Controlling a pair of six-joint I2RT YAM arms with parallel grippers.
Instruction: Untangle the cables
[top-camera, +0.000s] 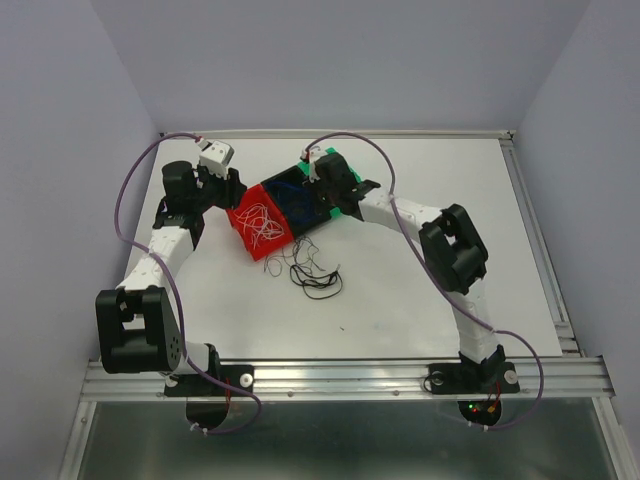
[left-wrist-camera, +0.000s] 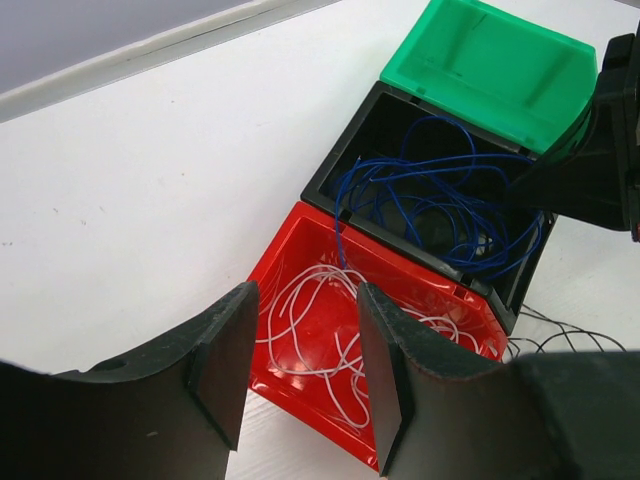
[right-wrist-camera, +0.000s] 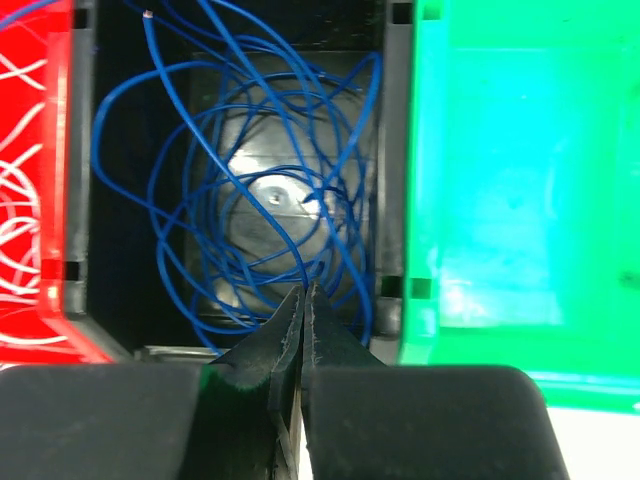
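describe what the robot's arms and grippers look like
The left arm and right arm have white links and boxy black joints, each trailed by a purple cord. The left gripper and right gripper are matte black, two flat fingers each.

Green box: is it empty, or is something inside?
Empty. The green box shows only its bare floor in both wrist views; the blue wires lie in the black box beside it.

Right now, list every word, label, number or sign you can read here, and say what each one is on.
None. The red bin, the black bin and the green bin carry no print in any view, and nothing else shows legible lettering.
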